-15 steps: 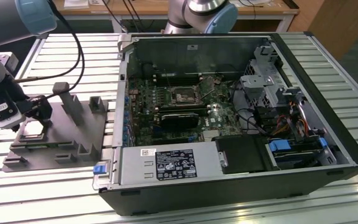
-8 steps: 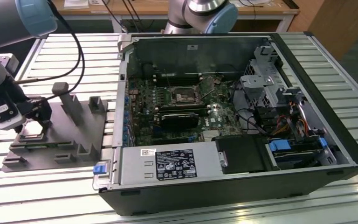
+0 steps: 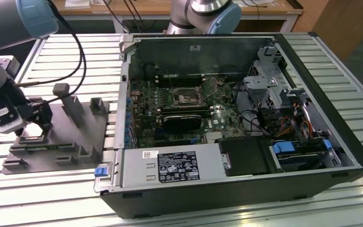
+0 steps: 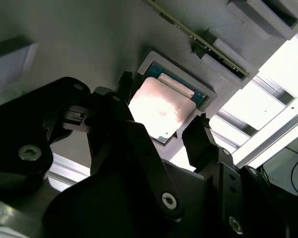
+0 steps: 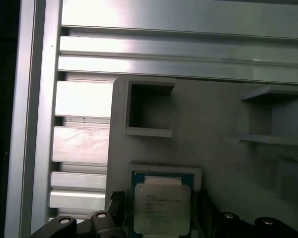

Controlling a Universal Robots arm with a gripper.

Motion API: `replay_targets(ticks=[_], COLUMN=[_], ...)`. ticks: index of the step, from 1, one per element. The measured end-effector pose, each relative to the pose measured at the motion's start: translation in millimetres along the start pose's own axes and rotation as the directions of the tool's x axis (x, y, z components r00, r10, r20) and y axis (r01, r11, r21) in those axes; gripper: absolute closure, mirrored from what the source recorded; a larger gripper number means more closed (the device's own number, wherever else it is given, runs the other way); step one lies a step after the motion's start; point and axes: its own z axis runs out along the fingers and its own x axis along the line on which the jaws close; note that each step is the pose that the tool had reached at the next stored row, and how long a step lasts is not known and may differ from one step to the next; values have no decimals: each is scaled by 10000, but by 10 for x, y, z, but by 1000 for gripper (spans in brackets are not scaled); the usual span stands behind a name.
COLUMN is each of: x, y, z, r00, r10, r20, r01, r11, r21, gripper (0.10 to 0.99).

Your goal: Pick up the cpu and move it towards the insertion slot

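The gripper has its jaws open astride the cpu, holding nothing. The cpu lies in the grey fixture's recess, well apart from the insertion slot.

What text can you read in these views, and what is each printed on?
cpu: lines of print on its top, too blurred to read.
white label on the silver box in the case: too small to read.
small sticker on the case wall: too small.
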Motion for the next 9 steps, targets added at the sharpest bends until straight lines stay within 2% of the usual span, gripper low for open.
replay_targets(ticks=[9], x=[-5], y=[-1], z=[-8], r00=[10000], r10=[69], r20=[4], r01=[-69], r11=[10000], r21=[-15], gripper=[404])
